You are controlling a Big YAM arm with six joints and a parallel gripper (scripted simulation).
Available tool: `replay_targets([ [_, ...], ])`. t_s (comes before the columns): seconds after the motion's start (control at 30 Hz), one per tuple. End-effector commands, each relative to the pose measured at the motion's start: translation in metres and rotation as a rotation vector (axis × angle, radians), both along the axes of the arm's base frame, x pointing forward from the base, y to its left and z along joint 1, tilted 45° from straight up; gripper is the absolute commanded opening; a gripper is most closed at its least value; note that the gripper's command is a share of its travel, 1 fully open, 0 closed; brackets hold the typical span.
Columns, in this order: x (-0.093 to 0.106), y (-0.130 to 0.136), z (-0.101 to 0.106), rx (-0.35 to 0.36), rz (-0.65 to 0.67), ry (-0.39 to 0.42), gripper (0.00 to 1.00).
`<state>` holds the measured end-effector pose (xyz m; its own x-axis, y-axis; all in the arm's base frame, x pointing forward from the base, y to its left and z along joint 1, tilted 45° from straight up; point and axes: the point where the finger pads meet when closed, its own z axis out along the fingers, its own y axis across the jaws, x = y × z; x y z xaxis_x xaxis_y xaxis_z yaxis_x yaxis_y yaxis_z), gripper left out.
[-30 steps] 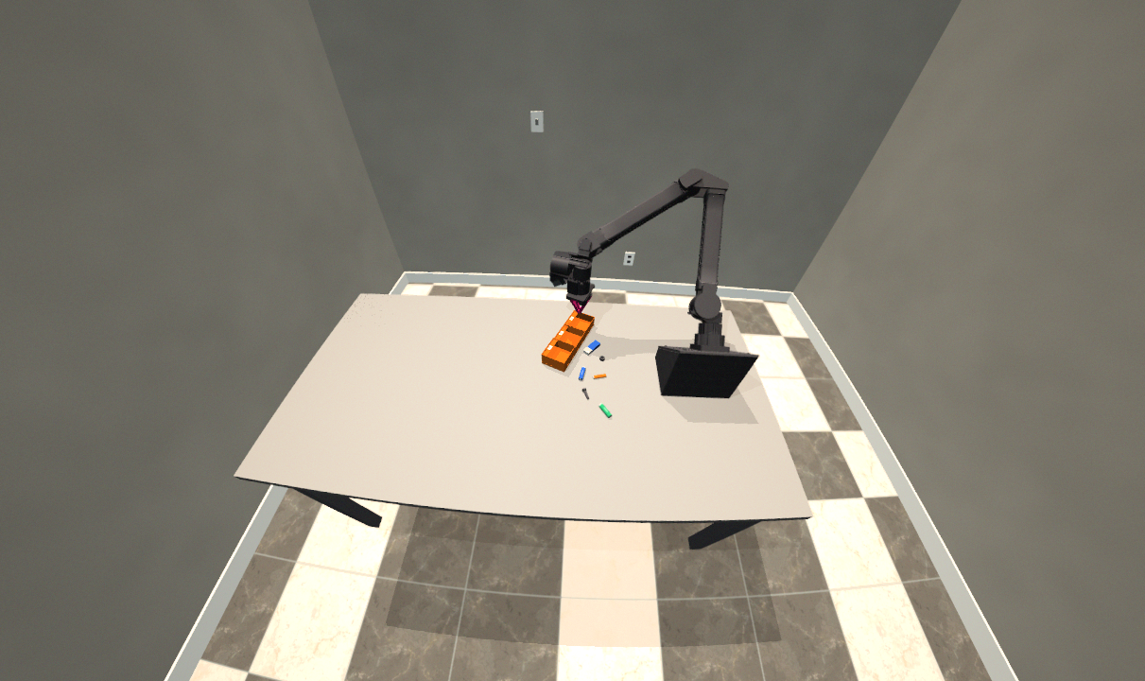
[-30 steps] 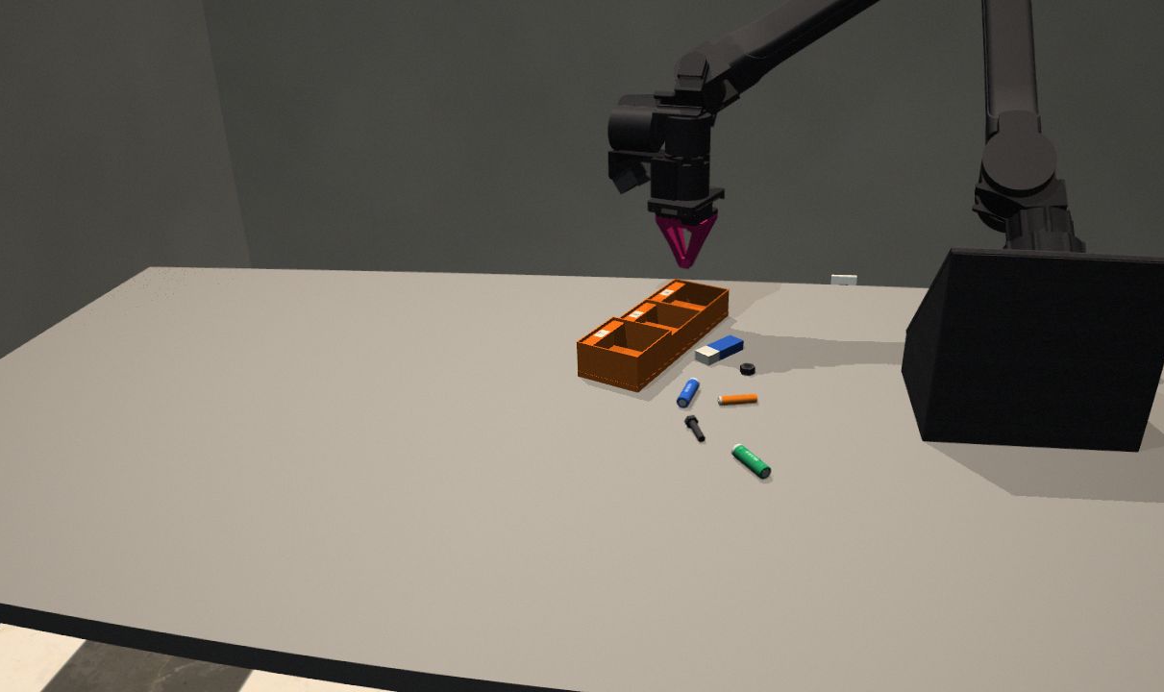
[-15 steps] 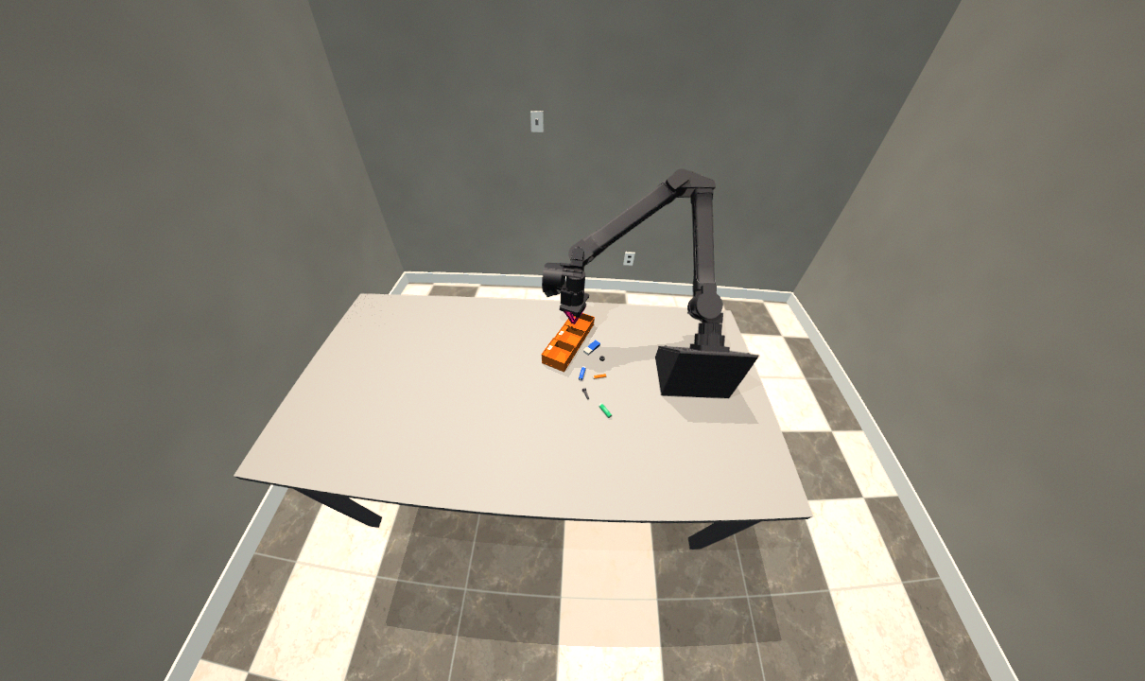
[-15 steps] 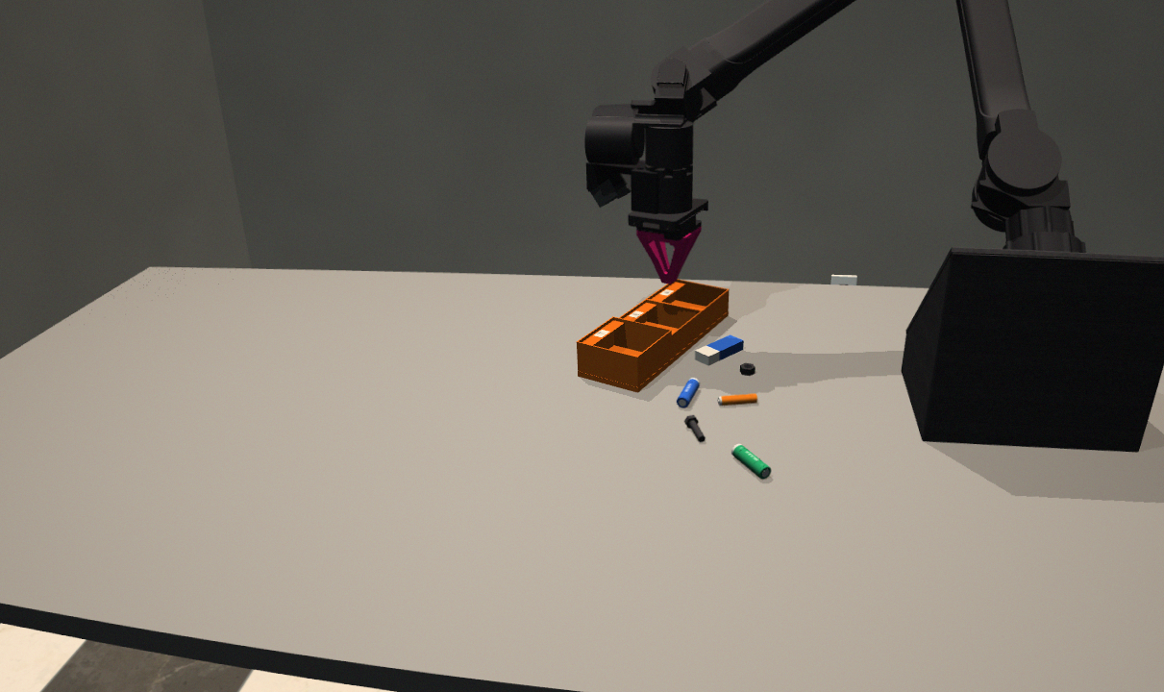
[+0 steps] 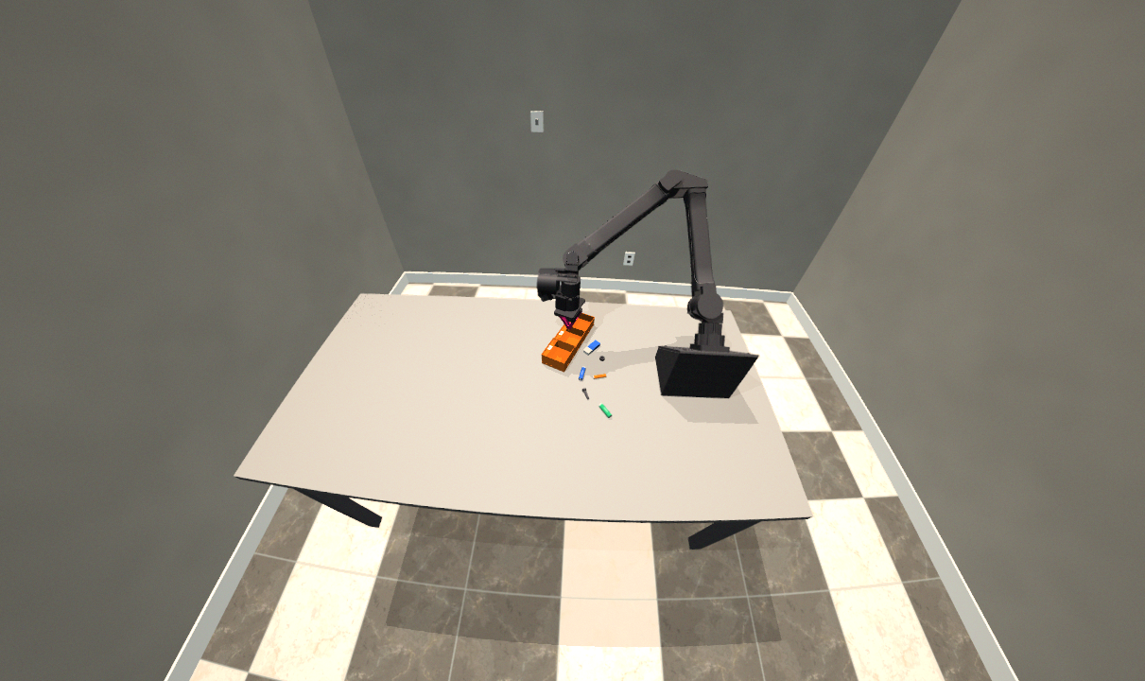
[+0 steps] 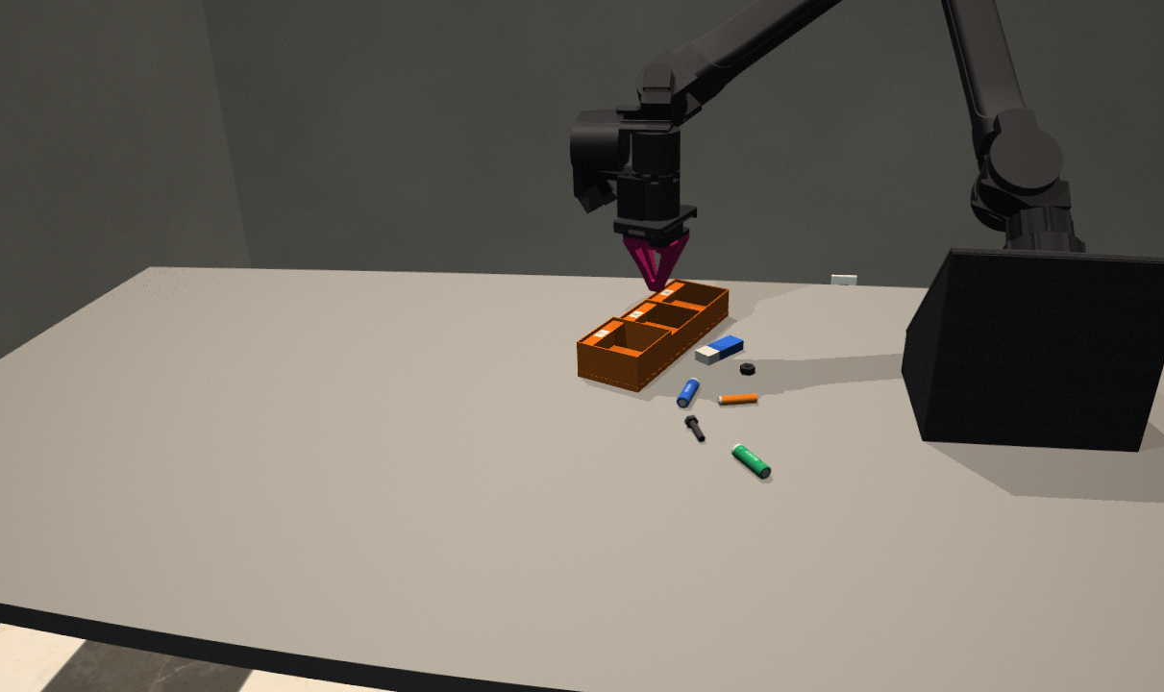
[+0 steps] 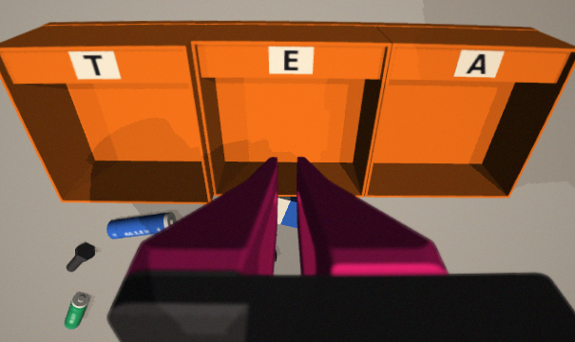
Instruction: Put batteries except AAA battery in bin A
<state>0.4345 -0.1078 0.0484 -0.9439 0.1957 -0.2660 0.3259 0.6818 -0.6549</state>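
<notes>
1. Gripper (image 7: pixel 287 163) nearly closed, holding nothing, hanging above the middle bin, E (image 7: pixel 291 60).
2. Bin A (image 7: pixel 478 63) has nothing in it.
3. Blue battery (image 6: pixel 687 392), green battery (image 6: pixel 751 460) and thin orange battery (image 6: pixel 737 398) lie on the table (image 6: pixel 310 481), right of the bins.

Dim room, soft shadows, perhaps wide-angle distortion.

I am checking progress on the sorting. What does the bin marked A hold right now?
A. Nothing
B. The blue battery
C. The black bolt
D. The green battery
A. The wrist view shows bin A with only its bare orange floor, while the blue battery, green battery and black bolt lie on the table outside the bins.
</notes>
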Motion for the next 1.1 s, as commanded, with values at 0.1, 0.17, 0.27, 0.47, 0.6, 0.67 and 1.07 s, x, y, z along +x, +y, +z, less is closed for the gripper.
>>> replay_targets([
  [0.1,0.003,-0.015,-0.012,-0.001,-0.009,-0.005,0.08],
  [0.17,0.003,-0.015,-0.012,-0.001,-0.009,-0.005,0.08],
  [0.27,0.003,-0.021,-0.018,0.0,-0.009,-0.004,0.08],
  [0.47,0.003,-0.032,-0.03,0.0,-0.009,-0.004,0.08],
  [0.6,0.004,-0.04,-0.037,0.0,-0.009,-0.004,0.08],
  [0.67,0.004,-0.044,-0.041,0.0,-0.009,-0.004,0.08],
  [1.07,0.007,-0.038,-0.04,-0.001,0.01,-0.014,0.08],
])
